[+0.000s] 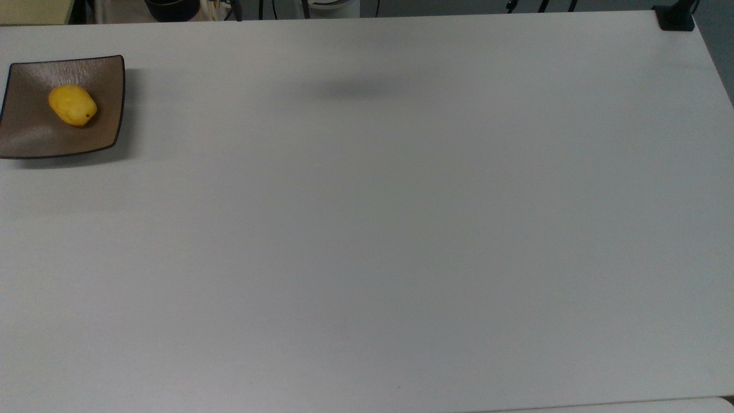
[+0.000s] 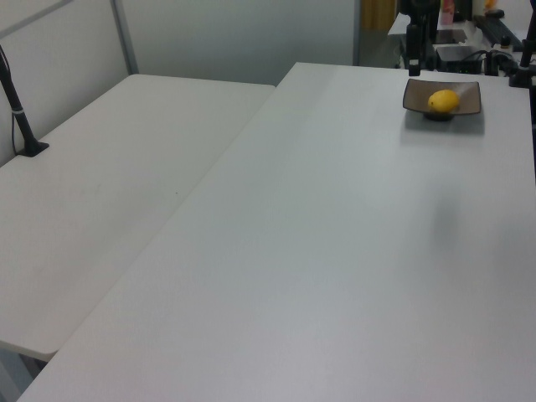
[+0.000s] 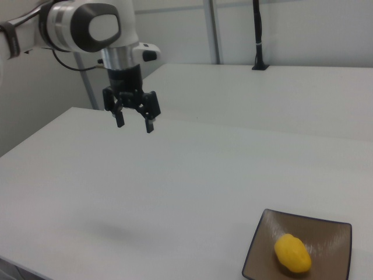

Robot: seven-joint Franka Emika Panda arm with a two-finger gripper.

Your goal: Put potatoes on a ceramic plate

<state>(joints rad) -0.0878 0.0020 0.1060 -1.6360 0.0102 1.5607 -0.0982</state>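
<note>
A Franka Panda arm's claw (image 3: pixel 133 123) hangs high above the white counter (image 1: pixel 401 229), its two fingers spread apart and holding nothing, pointing straight down over bare counter surface. Well away from the claw, toward the right view's lower right, the small yellow potato (image 3: pixel 292 254) lies on the square brown ceramic plate (image 3: pixel 332 233), resting on the dish's glossy surface inside the thin dark rim and apart from every edge. In the top view the potato (image 1: pixel 72 105) sits a little off the middle of the ceramic plate (image 1: pixel 34 137), and a tiny dark spot shows on its skin. The left view has the same pairing far off at the counter's far end, the potato (image 2: pixel 443 101) sitting on the ceramic plate (image 2: pixel 466 90).

By the look of things the job is as good as finished: the one potato on view is on the plate, the claw is empty and well clear of it, and no other potato lies on the counter waiting to be moved. What seems to be left, if anything, is for the arm to settle at rest.

No brand name, label or readable writing can be made out on the arm, the dish or the counter.
</note>
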